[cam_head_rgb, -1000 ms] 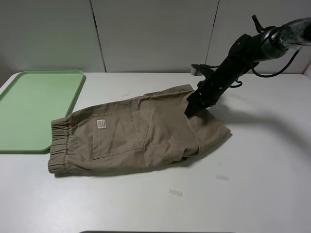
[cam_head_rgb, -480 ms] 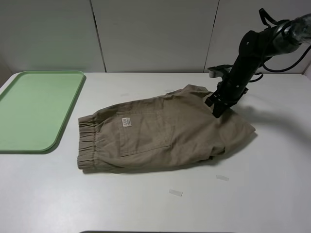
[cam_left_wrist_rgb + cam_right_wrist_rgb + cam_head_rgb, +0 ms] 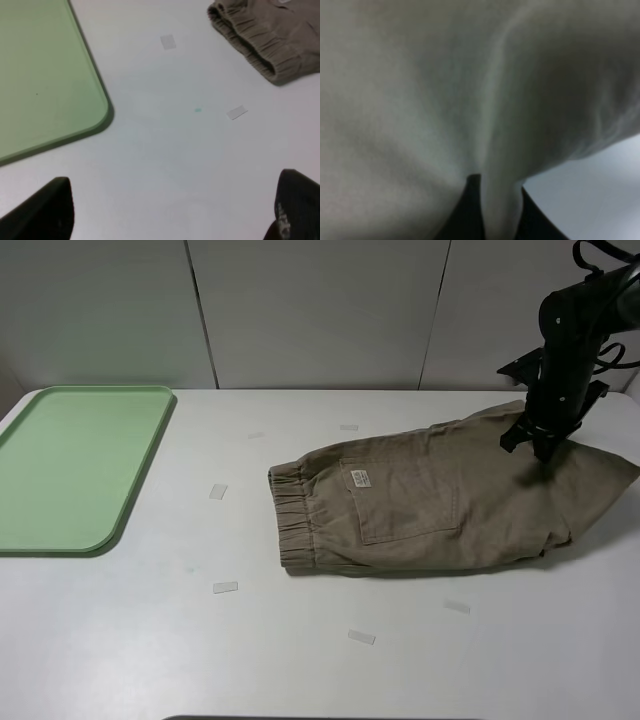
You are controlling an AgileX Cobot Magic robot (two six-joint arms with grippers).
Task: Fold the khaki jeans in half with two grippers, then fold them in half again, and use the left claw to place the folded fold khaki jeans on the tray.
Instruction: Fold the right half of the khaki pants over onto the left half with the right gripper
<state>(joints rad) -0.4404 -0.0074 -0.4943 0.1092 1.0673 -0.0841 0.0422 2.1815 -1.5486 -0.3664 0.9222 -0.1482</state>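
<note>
The khaki jeans (image 3: pixel 440 502) lie folded lengthwise on the white table, right of the middle, with the elastic waistband (image 3: pixel 293 515) toward the left. My right gripper (image 3: pixel 541 447) comes down from the upper right and is shut on a pinch of the cloth near the leg end. The right wrist view shows the khaki jeans (image 3: pixel 420 100) clamped between the black fingers (image 3: pixel 470 212). My left gripper (image 3: pixel 172 215) is open and empty above bare table, between the tray (image 3: pixel 40 75) and the waistband (image 3: pixel 260 42). The light-green tray (image 3: pixel 70 465) lies at the far left.
Small bits of tape lie on the table (image 3: pixel 218 491), (image 3: pixel 225 587), (image 3: pixel 361 637), (image 3: pixel 457 607). The shorts' leg end reaches close to the table's right edge (image 3: pixel 625 475). A white wall stands behind the table.
My right gripper has moved right and dragged the shorts with it, away from the tray; the waistband has gone from beside the tray to mid-table.
</note>
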